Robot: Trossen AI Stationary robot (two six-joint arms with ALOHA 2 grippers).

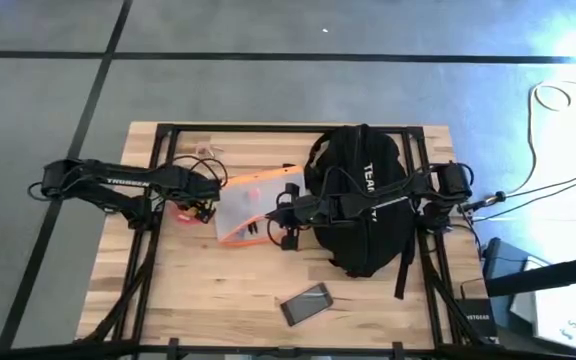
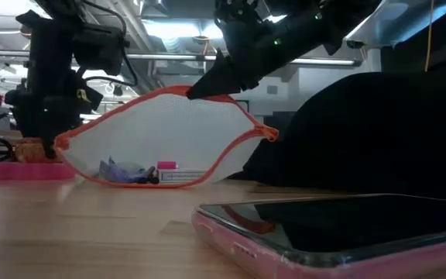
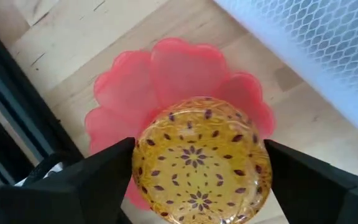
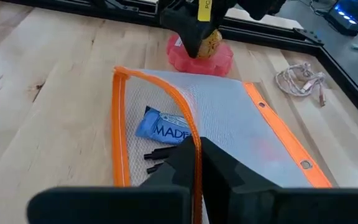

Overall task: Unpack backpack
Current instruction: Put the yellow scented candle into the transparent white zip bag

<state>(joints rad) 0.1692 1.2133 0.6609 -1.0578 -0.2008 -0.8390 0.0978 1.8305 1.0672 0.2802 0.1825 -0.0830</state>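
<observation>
A mesh pouch (image 4: 185, 134) is pinched at its orange edge by the right gripper (image 4: 194, 163), with the backpack (image 1: 363, 200) just to the right of it. A yellow disc (image 3: 201, 158) is clamped by the left gripper (image 3: 197, 168) over a pink dish (image 3: 166, 74).

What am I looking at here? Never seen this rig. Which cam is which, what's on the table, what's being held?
Two dark robot arms work at a wooden table, each ending in a two-finger gripper.

Four cameras: one overhead, one level with the tabletop, and one on each wrist looking past that arm's own fingers.

On the table: a big black backpack, a white mesh pouch with orange trim, a phone in a pink case, a coiled white cable, and a pink flower-shaped dish.

The left gripper is shut on a round yellow patterned object directly over the pink dish; I can't tell whether it touches it. The right gripper reaches across the backpack and pinches the pouch's orange edge, holding that edge up. Inside the pouch sit a blue packet and small dark items.
</observation>
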